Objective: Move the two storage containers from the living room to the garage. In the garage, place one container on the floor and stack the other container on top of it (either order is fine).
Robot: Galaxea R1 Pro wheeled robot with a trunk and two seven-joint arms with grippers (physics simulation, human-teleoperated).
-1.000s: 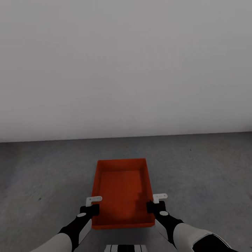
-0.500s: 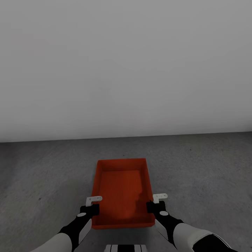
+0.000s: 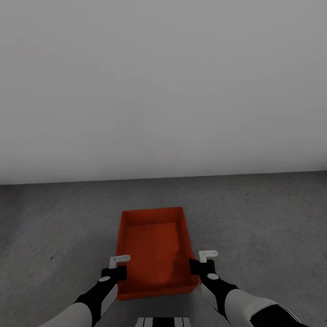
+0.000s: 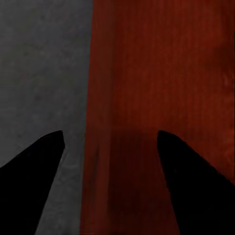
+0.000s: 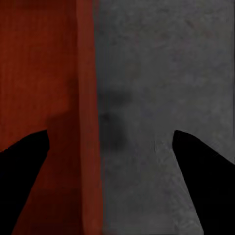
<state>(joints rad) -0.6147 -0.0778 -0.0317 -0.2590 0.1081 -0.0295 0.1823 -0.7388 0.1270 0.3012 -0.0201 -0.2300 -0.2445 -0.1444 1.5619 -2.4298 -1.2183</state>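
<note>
I am in the garage, facing a plain white-grey wall [image 3: 163, 91], with one storage container [image 3: 154, 250] between my arms over the dark concrete floor [image 3: 272, 218]. My left tool [image 3: 119, 265] straddles its one long wall and my right tool [image 3: 203, 261] the other, both spread wide, gripping nothing (whether the tub rests on the floor I cannot tell). I judge this the setting-down step; next I must draw both tools clear without nudging it.
</note>
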